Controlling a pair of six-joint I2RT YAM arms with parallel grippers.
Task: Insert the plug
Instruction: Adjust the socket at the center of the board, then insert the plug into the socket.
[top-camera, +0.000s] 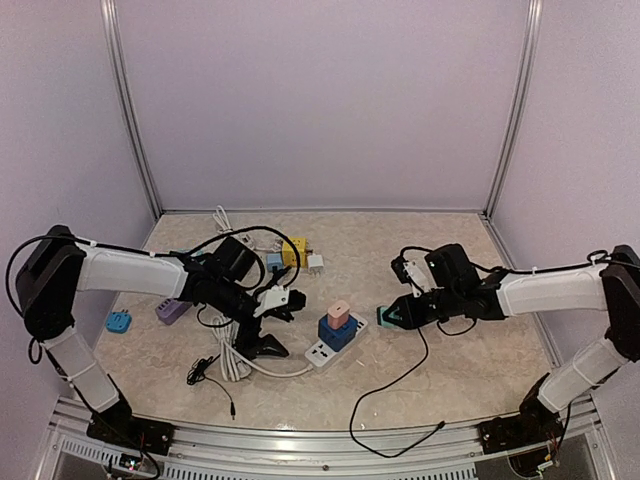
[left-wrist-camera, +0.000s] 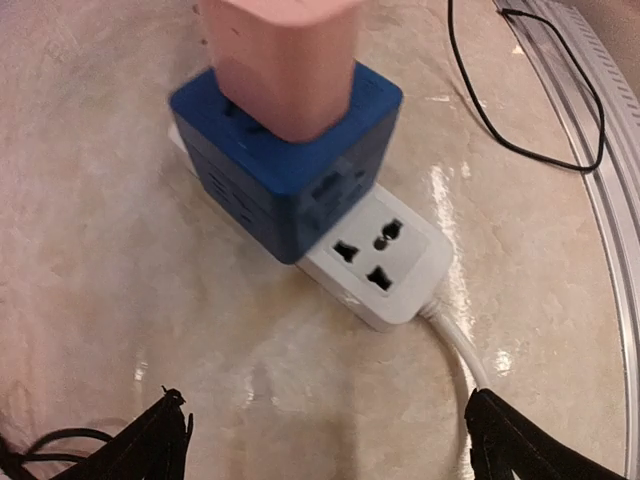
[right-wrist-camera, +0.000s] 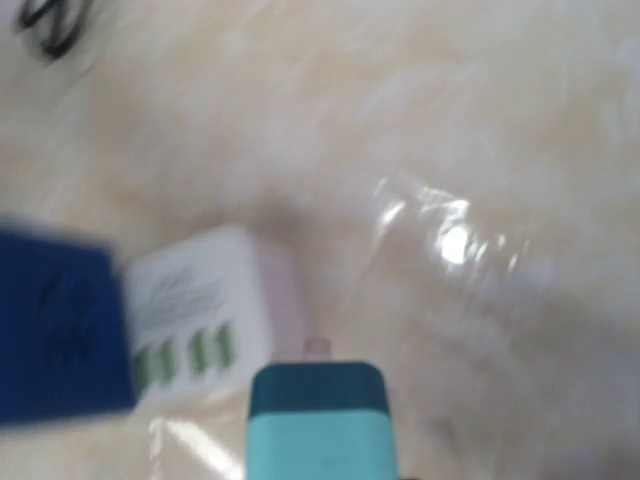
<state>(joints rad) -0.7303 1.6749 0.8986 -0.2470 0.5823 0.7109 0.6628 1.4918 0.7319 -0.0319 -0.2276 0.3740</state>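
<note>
Teal plug (right-wrist-camera: 318, 425) is pinched in the right gripper (top-camera: 397, 316), just off the end of the white power strip (left-wrist-camera: 400, 285), not in yet. Left gripper (left-wrist-camera: 330, 445) hangs wide open and empty, near the strip. I'd square the prongs up first, then push slowly so the strip doesn't skid.

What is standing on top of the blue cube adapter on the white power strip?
On the blue cube adapter stands a pink block plug. Its pins and the socket under it are covered, so they cannot be seen.
</note>
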